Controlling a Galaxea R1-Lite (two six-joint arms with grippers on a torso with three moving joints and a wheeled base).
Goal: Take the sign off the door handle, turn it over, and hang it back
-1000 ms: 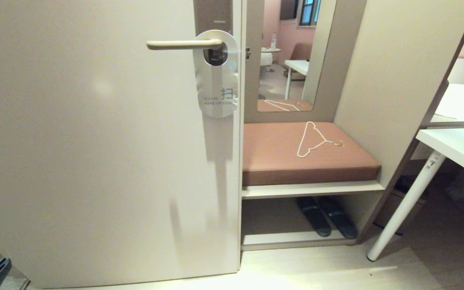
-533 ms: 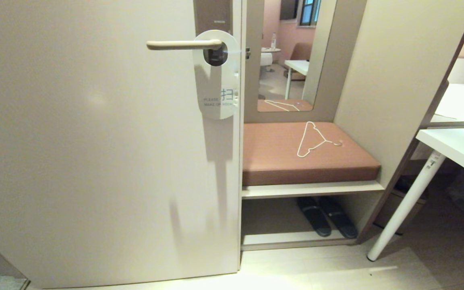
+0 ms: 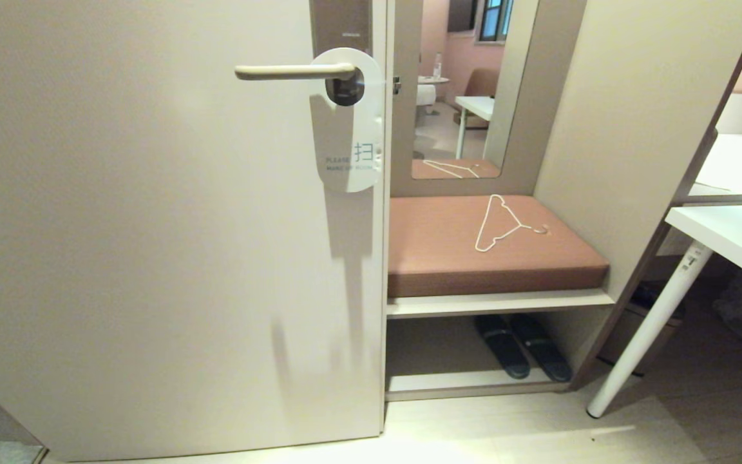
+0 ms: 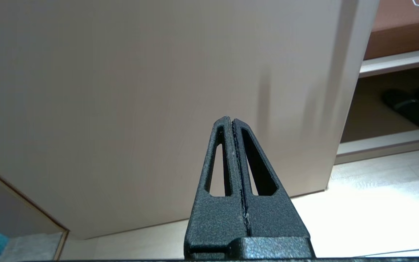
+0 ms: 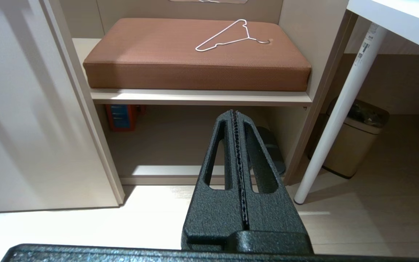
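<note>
The sign (image 3: 347, 122) hangs on the door handle (image 3: 294, 71) in the upper middle of the head view, its round hole over the lever close to the grey-brown backplate (image 3: 340, 22), its white face with blue text turned toward you. It lies flat against the cream door (image 3: 152, 225), and its right edge reaches almost to the door's edge. Neither arm shows in the head view. In the left wrist view, the left gripper (image 4: 230, 122) points at the lower part of the door, near the floor (image 4: 376, 189), with its 2 jaws pressed together and nothing between them. In the right wrist view, the right gripper (image 5: 235, 115) has its 2 jaws pressed together too, empty, aimed at the open shelf under the brown cushion (image 5: 195, 54) that a white wire hanger (image 5: 231, 34) lies on. With the white face outward and both grippers low and empty, the sign looks either not yet taken off or already turned and rehung; these pictures cannot settle which. If you are starting, raise 1 gripper to the sign's lower rounded end, spread the jaws, and pinch the card's free edge there. Then slide the hole left along the lever toward its tip instead of pulling outward, so the card does not bend or snag.
</note>
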